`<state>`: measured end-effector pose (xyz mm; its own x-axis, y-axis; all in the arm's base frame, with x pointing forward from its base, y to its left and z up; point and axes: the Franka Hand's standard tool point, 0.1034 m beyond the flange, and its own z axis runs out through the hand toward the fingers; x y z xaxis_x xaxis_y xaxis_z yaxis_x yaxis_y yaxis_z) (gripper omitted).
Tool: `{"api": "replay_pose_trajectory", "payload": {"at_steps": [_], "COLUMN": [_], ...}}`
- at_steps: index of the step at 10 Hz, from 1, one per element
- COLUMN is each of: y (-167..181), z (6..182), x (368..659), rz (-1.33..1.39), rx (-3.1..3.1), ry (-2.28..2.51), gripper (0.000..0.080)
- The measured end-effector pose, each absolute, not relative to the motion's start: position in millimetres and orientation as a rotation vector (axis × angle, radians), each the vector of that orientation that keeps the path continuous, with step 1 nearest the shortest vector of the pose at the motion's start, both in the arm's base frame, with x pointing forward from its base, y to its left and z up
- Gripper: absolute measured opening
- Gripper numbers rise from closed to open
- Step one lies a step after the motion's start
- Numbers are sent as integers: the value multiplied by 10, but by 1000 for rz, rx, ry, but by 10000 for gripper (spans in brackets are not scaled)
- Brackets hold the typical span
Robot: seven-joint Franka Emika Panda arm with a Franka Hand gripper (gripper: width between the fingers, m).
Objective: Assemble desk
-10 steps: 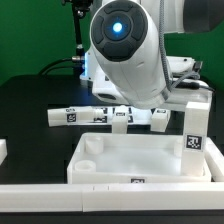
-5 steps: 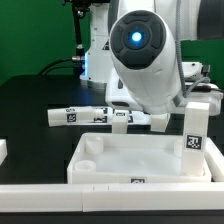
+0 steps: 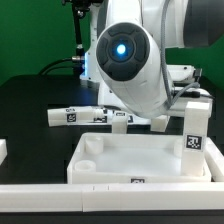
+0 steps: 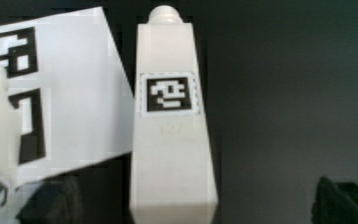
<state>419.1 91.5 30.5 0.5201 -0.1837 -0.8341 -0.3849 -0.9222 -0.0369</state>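
1. Now, your desk top [image 3: 140,160] lies flat at six o'clock in the exterior view; one leg [image 3: 195,132] stands upright at its three-o'clock corner, lying legs [image 3: 70,116] just behind.
2. Bare black table [image 3: 25,120] shows toward nine o'clock, green backdrop [image 3: 30,40] beyond.
3. The gripper stands open.

A black counter [image 3: 30,130] carries the white desk top [image 3: 140,160], a rimmed tray lying flat, with a round socket [image 3: 88,145] in its far corner toward the exterior view's left. At the near corner toward the exterior view's right, an upright leg [image 3: 195,120] stands with a square tag on its face. Behind the tray a long leg [image 3: 68,115] lies on its side, with a shorter-looking leg [image 3: 121,119] just beside it. The robot arm [image 3: 130,60], a blue light glowing on its round joint, looms above them before a green backdrop [image 3: 30,40].
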Motion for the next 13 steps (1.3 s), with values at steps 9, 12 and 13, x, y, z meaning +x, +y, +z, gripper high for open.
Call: {"api": "replay_pose_trajectory", "payload": {"at_steps": [9, 12, 13], "y": [852, 837, 835], "z": [84, 82, 83], "x": [3912, 3915, 3916], "rz": [1467, 1465, 1464], "rx": [-2493, -2492, -2492], "ry": [580, 584, 585], "gripper": [649, 284, 284]}}
